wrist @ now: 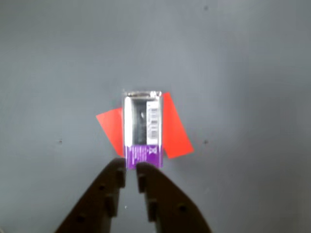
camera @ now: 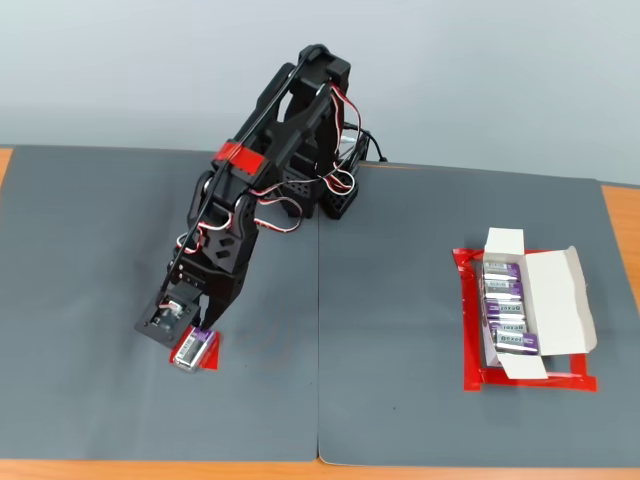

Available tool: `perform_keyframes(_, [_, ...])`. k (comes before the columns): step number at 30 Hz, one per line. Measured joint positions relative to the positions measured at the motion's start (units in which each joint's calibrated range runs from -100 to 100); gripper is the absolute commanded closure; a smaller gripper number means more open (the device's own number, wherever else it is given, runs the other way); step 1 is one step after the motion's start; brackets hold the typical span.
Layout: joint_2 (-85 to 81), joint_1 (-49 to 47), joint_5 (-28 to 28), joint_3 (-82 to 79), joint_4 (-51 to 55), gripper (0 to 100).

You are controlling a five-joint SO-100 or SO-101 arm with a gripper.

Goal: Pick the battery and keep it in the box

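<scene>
A purple and silver battery (wrist: 142, 128) lies on a red tape mark (wrist: 175, 128) on the grey mat; the fixed view shows it at the left front (camera: 193, 350). My gripper (wrist: 130, 169) hangs right over its purple end. The jaws stand almost together with a narrow slit between them, much narrower than the battery, and do not hold it. In the fixed view the gripper (camera: 190, 330) points down at the battery. The white box (camera: 556, 300) lies open at the right with several identical batteries (camera: 505, 310) in a row inside.
A red tape outline (camera: 468, 330) frames the box. The arm's black base (camera: 325, 190) stands at the back middle. A seam (camera: 318, 330) divides the two grey mats. The wooden table edge (camera: 620, 220) shows at the right and along the front.
</scene>
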State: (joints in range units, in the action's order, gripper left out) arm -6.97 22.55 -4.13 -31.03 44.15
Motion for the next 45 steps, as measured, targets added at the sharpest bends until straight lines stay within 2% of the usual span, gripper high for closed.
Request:
perform_keyframes(5, [2.0,0.7,-1.5,0.1,-2.1,78])
perform_keyframes(8, [3.0,0.8,-2.5,0.1,-2.2,73])
perform_keyframes(38, [10.8,-2.4,-3.1,0.3,-4.6,72])
perform_keyframes(45, [12.4,-2.4,-3.1,0.3,-9.1,72])
